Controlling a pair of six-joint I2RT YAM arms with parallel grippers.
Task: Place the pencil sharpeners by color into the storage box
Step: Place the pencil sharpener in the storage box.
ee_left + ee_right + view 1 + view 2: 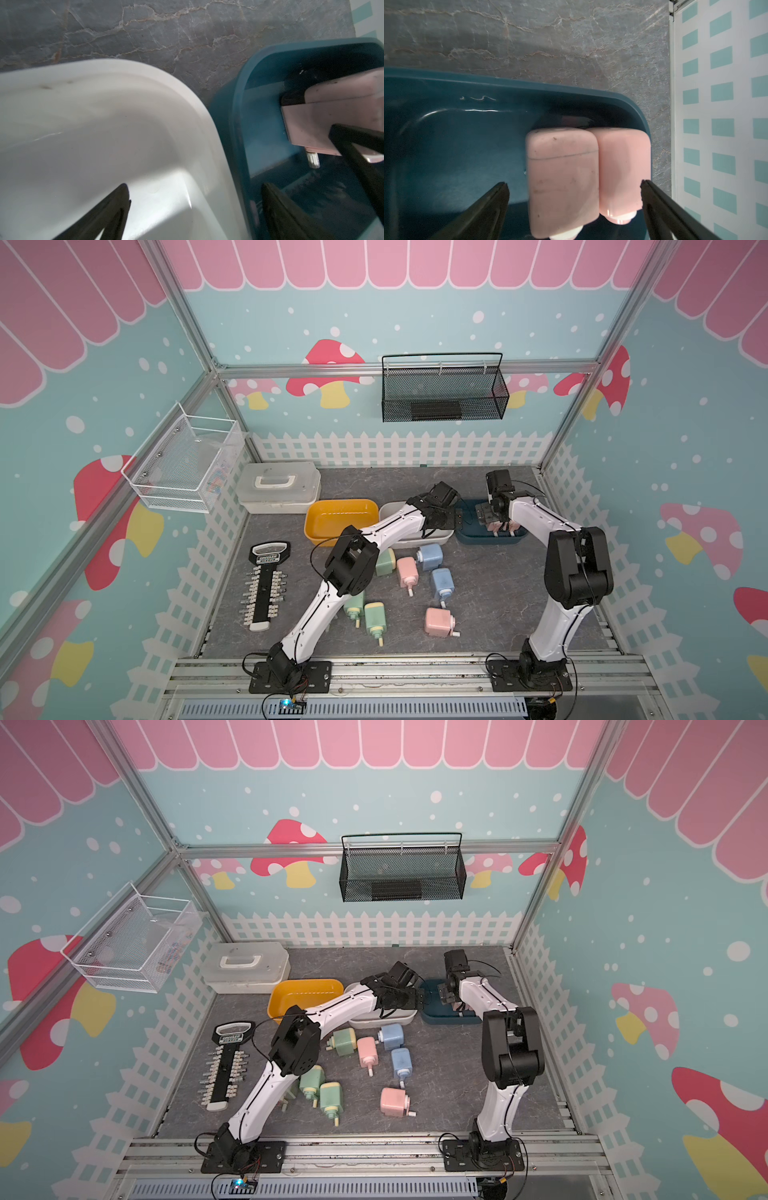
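Sorting barely begun: two pinks binned, eight in my sight still loose.

Two pink sharpeners (pixel 562 176) stand touching, side by side, in the teal bin (pixel 508 85). My right hand (pixel 573 183) hangs spread over them, pinching nothing. My left hand (pixel 195 185) is spread and empty over the white bin (pixel 83 68). On the counter (pixel 498 593) I count four green sharpeners (pixel 375 620), two blue sharpeners (pixel 441 585) and two loose pinks (pixel 439 622). The yellow bin (pixel 340 502) holds none. I cannot tell what the left arm hides.
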